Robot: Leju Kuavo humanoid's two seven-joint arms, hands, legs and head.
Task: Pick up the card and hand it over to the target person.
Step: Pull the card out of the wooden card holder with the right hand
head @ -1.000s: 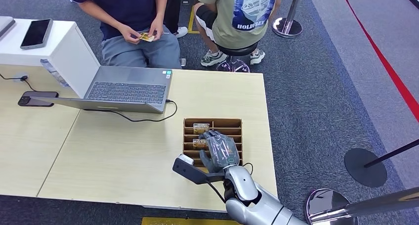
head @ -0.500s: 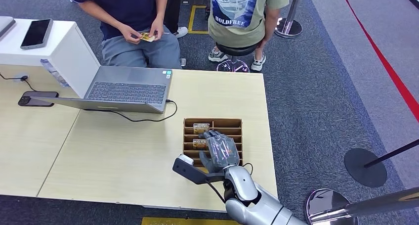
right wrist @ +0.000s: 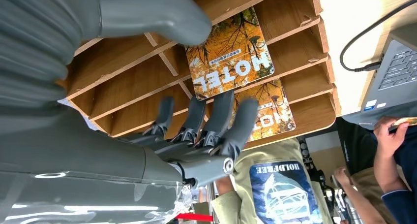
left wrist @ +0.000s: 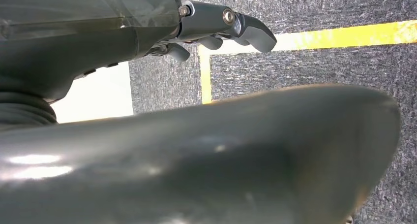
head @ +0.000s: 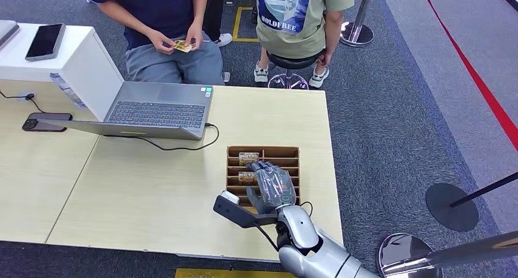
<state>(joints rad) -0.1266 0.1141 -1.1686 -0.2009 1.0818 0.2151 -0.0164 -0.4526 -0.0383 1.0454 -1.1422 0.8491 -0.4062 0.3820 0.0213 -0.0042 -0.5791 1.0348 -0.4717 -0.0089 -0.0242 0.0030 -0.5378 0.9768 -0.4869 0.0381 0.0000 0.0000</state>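
A wooden slotted box (head: 287, 151) stands near the table's right edge. Two orange "HOTEL" cards stand in its slots, the far card (head: 248, 157) and the nearer card (head: 245, 176). My right hand (head: 272, 184) hovers over the box, fingers spread, holding nothing. In the right wrist view the nearer card (right wrist: 228, 61) lies between the thumb (right wrist: 147, 12) and the fingers (right wrist: 211, 120), with the other card (right wrist: 268, 118) beyond. My left hand (left wrist: 221, 24) hangs over the carpet, holding nothing. A person in an olive T-shirt (head: 299, 15) is on a stool beyond the table.
A seated person in dark blue (head: 153, 9) holds a card (head: 181, 45) behind an open laptop (head: 160, 112) with a cable. A phone (head: 46, 122) lies at the left; a white box (head: 73, 58) carries another phone. Stanchion bases (head: 452, 206) stand on the carpet at right.
The person in the olive T-shirt has turned on the stool and shifted a little left. My right hand has stayed over the box.
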